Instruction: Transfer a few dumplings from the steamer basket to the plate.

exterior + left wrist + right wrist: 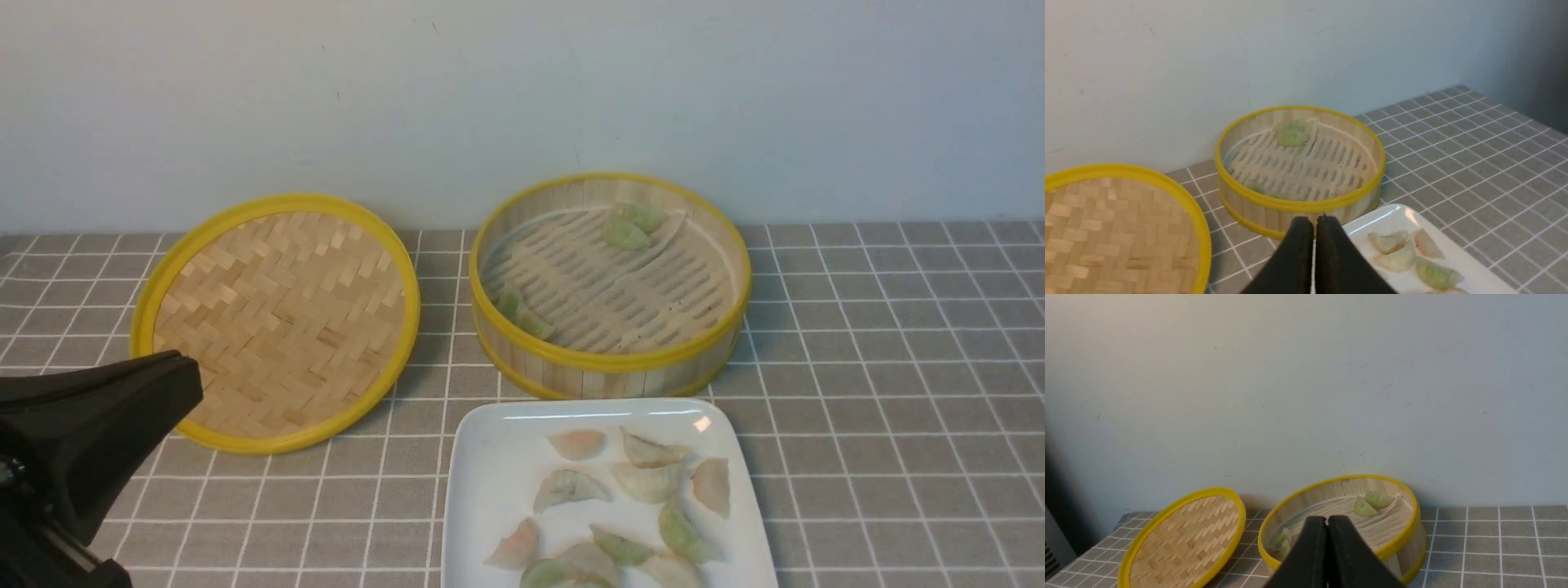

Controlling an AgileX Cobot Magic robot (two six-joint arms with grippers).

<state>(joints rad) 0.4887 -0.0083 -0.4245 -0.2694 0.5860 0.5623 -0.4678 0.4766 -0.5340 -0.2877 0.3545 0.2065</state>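
Dumplings [649,482]: about ten scattered on the plate; four in the basket, two by its far wall [630,226], two at its near left [522,314].
Plate [490,490]: white, square, near centre, just in front of the basket.
Basket [612,359]: round bamboo, far centre, uncovered.
Lid [277,318]: leaning at a slant on the back wall, left of the basket.
Left gripper [1314,220]: near left, jaws pressed together, holding nothing.
Right gripper [1327,519]: jaws pressed together, holding nothing.

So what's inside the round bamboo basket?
Two greenish dumplings lie at the steamer basket's far side, and two more dumplings by its left wall. The near wall hides the floor strip just behind it.
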